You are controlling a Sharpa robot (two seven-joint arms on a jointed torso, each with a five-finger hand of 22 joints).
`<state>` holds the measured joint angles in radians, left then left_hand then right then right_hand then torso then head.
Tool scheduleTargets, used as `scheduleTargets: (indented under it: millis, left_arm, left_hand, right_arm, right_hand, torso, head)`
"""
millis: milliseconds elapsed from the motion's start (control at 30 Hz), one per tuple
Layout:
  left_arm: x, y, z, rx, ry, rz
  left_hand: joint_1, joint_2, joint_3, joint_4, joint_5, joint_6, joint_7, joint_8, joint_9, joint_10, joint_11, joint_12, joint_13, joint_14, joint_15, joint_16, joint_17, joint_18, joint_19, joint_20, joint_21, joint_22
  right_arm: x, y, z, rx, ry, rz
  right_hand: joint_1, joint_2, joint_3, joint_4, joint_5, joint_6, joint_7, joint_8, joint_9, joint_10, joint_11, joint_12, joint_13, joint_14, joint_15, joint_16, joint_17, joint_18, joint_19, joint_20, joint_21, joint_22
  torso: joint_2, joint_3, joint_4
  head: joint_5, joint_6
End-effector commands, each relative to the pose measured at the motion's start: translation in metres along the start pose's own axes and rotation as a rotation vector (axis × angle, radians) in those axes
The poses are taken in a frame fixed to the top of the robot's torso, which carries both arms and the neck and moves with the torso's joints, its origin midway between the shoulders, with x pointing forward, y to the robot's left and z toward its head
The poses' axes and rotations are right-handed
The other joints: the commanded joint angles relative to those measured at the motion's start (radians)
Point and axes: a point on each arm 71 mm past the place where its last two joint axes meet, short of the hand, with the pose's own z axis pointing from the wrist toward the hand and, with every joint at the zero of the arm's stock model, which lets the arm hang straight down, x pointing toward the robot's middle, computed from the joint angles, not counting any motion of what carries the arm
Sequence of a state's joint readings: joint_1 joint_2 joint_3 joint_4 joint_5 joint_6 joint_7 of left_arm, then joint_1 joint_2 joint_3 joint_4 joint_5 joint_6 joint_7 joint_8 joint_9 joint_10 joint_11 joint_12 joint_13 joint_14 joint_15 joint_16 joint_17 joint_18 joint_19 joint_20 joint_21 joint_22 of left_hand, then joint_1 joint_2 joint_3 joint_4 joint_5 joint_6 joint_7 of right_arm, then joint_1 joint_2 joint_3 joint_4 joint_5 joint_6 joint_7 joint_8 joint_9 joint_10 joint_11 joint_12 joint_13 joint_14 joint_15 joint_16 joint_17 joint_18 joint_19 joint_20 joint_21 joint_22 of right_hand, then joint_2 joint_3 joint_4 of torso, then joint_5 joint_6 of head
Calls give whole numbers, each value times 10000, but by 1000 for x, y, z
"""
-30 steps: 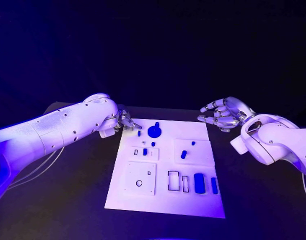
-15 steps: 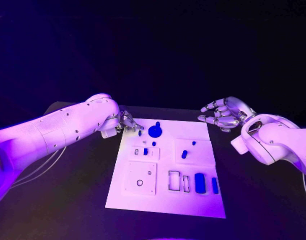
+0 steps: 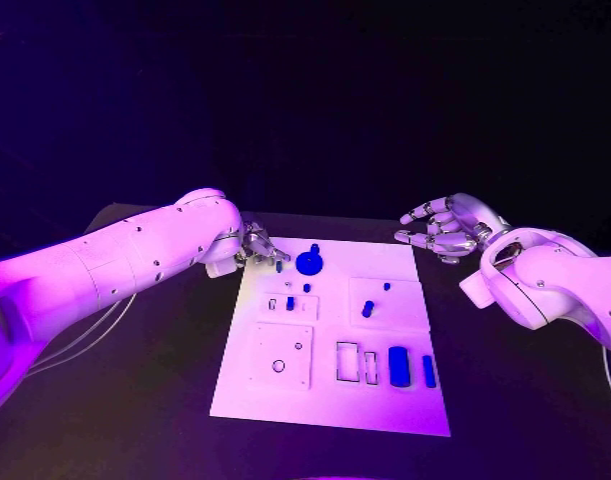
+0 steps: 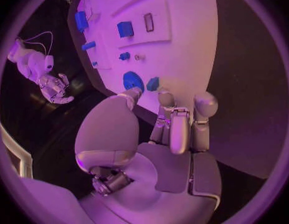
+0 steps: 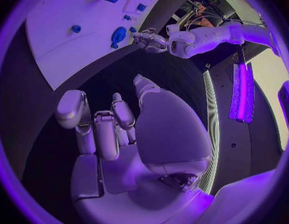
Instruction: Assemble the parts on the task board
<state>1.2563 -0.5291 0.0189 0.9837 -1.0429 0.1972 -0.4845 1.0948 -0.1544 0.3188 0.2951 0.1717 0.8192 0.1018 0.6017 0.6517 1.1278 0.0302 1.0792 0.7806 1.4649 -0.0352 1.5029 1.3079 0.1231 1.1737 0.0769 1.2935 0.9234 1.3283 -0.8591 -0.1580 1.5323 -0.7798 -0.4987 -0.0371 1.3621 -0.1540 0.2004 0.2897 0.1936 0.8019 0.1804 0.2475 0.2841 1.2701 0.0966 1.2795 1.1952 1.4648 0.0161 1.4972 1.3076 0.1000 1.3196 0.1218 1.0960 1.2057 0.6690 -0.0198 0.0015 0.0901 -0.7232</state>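
The task board (image 3: pixel 331 400) lies flat in the middle of the black table (image 3: pixel 132 400), small blue parts (image 3: pixel 397 365) scattered over it. The left hand (image 3: pixel 255 246) hangs over the board's far left corner, beside a round blue part (image 3: pixel 308 265), fingers apart, holding nothing. The right hand (image 3: pixel 444 228) hovers off the far right corner, loosely spread and empty

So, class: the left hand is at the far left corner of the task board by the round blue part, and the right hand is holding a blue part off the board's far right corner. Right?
Not quite. The right hand holds nothing, as the right wrist view shows. The rest stands: the left hand is by the round blue part at the task board's far left corner.
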Motion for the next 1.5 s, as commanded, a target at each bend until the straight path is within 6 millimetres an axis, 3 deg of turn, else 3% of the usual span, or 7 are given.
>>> scheduleTargets:
  millis: [33, 333, 667, 1333, 1500]
  left_arm:
    - [1, -3, 0, 186, 175, 4]
    - [0, 0, 1, 123, 162, -24]
    - [2, -2, 1, 209, 393, -8]
    - [4, -3, 2, 228, 465, -22]
    - [4, -3, 2, 260, 484, -61]
  left_hand:
    - [60, 32, -40, -29, 10, 76, 11, 22, -14, 60, -7, 37, 25, 605, 46, 16, 1237, 21, 74, 0, 50, 17]
    - [82, 53, -43, -22, 4, 117, 1, 42, -20, 72, -15, 48, 30, 603, 39, 12, 1227, 21, 75, -5, 52, 19]
    - [616, 328, 64, -52, 9, 411, -160, 359, 43, 247, -153, 206, 180, 598, -75, 2, 1196, 16, 94, -75, 78, 69]
    - [688, 262, -14, -15, -17, 478, -201, 505, 109, 353, -193, 304, 296, 594, -114, -5, 1180, 12, 97, -106, 83, 86]
    - [831, 384, 53, -44, -1, 459, -236, 537, 122, 358, -223, 297, 272, 600, -137, 4, 1196, 9, 101, -122, 88, 102]
  right_arm:
    - [1, 1, 0, -106, 84, -19]
    - [1, 1, 0, -103, 95, -19]
    - [2, 2, 1, -105, 121, -21]
    - [2, 2, 1, -116, 120, -24]
    - [2, 2, 2, -117, 123, -24]
  right_hand:
    - [19, 140, -4, -60, 17, -21, -7, 59, 12, 2, -27, 11, 12, 588, 19, -19, 906, 79, -3, 1, 26, 19]
    - [31, 160, 7, -62, 18, -17, -8, 64, 14, -2, -30, 6, 2, 586, 18, -24, 894, 82, -6, -1, 14, 12]
    - [48, 179, 19, -67, 20, -14, -10, 68, 15, 16, -32, 22, 21, 596, 15, -9, 929, 77, 9, -3, 36, 30]
    - [48, 179, 19, -67, 20, -14, -10, 68, 15, 16, -32, 22, 21, 596, 15, -9, 929, 77, 9, -3, 36, 30]
    - [48, 179, 19, -67, 20, -14, -10, 68, 15, 16, -32, 22, 21, 596, 15, -9, 929, 77, 9, -3, 36, 30]
  torso:
    - [6, -1, -1]
    - [1, 2, 6]
    - [8, 7, 1]
    - [0, 3, 7]
    - [-1, 4, 0]
  head:
    - [-13, -8]
    - [-18, -28]
    - [67, -106]
    - [125, -155]
    - [131, -158]
